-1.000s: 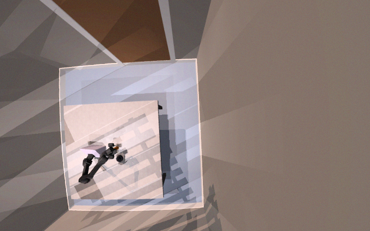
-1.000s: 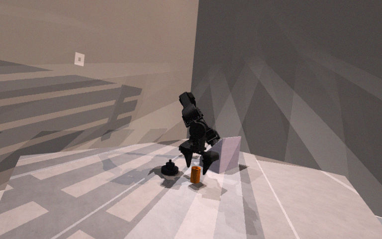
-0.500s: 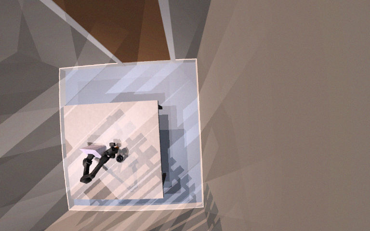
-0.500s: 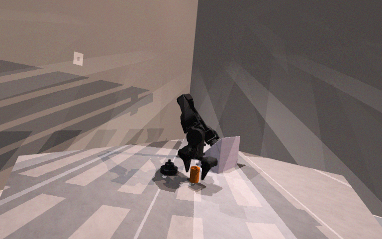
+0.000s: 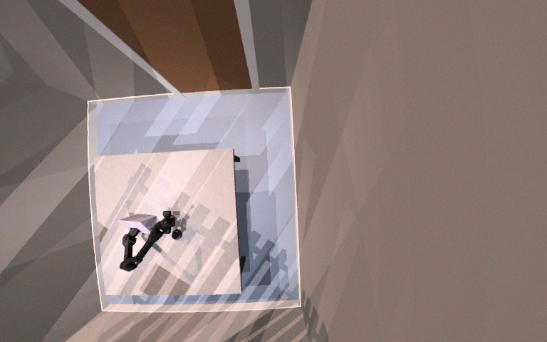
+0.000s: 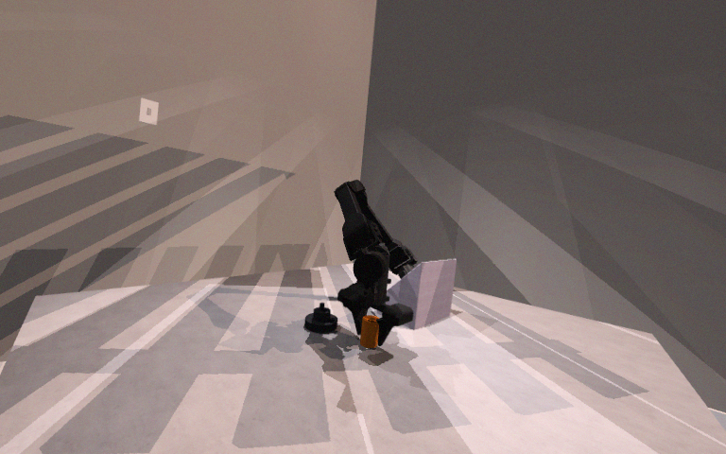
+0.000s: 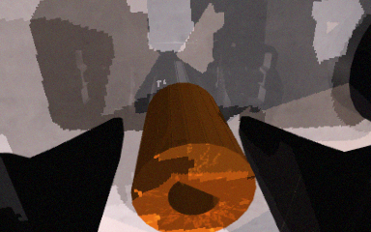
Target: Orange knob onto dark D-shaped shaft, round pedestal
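Note:
The orange knob (image 6: 369,332) (image 7: 193,166) stands upright on the table, hole up. In the wrist view the flat side of its hole is along the upper right, sloping down to the right. My gripper (image 6: 370,340) (image 7: 182,125) is open around the knob, pointing down, one finger on each side. In the wrist view a gap shows at the left finger; the right finger is very close to the knob's rim. The round black pedestal (image 5: 176,234) (image 6: 320,323) (image 7: 363,79) stands beside the gripper, with its thin dark shaft (image 6: 321,306) upright and bare. The shaft's flat side cannot be made out.
A pale lilac slanted block (image 5: 139,221) (image 6: 436,294) stands on the table (image 5: 209,173) (image 6: 535,369), close behind and to the right of the gripper in the exterior view. Bands of shadow cross the table top.

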Robot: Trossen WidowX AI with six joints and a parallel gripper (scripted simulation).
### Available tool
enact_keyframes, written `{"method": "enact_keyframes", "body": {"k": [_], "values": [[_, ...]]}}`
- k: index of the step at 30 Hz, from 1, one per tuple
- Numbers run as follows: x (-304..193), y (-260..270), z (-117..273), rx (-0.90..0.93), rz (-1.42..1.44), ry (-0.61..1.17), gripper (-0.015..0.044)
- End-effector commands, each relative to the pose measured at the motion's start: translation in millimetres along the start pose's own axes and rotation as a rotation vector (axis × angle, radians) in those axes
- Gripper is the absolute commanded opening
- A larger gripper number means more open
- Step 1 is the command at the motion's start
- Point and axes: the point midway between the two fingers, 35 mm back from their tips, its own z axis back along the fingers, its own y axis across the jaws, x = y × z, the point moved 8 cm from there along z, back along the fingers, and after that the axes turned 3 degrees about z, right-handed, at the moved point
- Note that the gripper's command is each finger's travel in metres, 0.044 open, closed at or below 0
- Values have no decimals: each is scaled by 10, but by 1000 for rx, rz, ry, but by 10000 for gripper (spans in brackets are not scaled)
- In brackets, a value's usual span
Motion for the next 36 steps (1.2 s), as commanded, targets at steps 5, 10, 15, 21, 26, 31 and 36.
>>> {"method": "enact_keyframes", "body": {"k": [5,10,15,21,26,31,36], "values": [[0,-3,-9,-3,5,-1,157],[3,-1,1,-3,5,-1,85],[62,41,247,3,5,-2,0],[104,85,608,7,6,-3,0],[102,108,920,8,7,-2,0],[68,116,1240,6,6,-1,0],[39,114,1399,4,6,0,0]]}}
